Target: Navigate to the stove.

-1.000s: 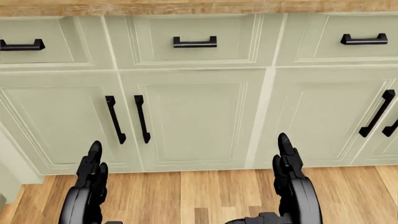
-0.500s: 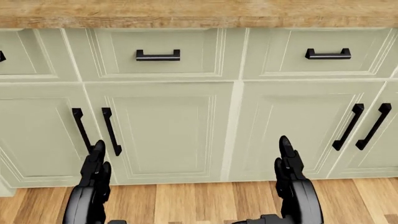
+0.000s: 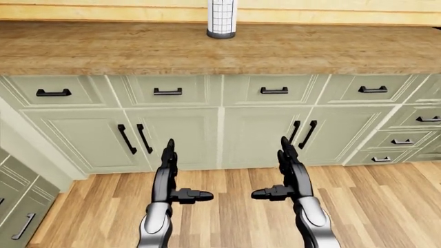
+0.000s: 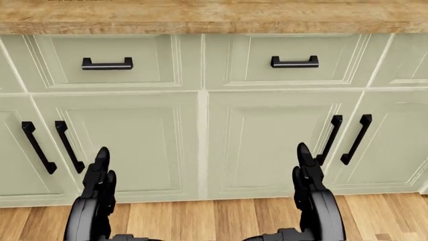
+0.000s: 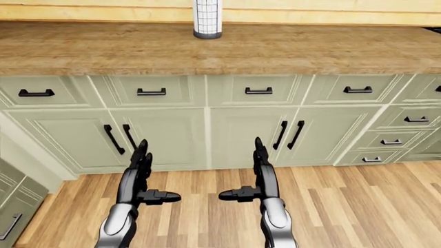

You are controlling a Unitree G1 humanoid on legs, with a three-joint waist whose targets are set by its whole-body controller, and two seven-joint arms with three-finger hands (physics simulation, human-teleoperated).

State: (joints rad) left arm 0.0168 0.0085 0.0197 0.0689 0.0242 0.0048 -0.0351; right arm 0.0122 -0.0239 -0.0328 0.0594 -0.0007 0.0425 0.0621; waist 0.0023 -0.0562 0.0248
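1. Facing a run of pale green cabinets [image 3: 221, 134] under a wooden tabletop [image 3: 221, 49]; wood-plank floor [image 3: 234, 206] below.
2. Drawers [image 3: 274, 89] all shut, doors all shut, contents hidden; black bar handles [image 3: 307, 134] on each.
3. On the tabletop, a white gridded cylinder [image 3: 222, 18], standing upright near the top edge of the left-eye view, its top cut off.
4. A black edge, likely of the stove, visible at the far right of the tabletop in the right-eye view.
5. Left hand [image 3: 167, 178] and right hand [image 3: 290, 175] raised side by side, well apart, holding nothing: fingers [image 3: 169, 150] stretched straight toward the cabinets, thumbs pointing inward toward each other.
6. In the head view, hands cropped at the bottom edge, fingertips overlapping the lower doors; touching or not cannot be told.
7. At far left of the left-eye view, a second cabinet face [image 3: 20, 206], cut off by the frame.
8. At far right, a stack of small drawers [image 3: 403, 140], partly cropped.
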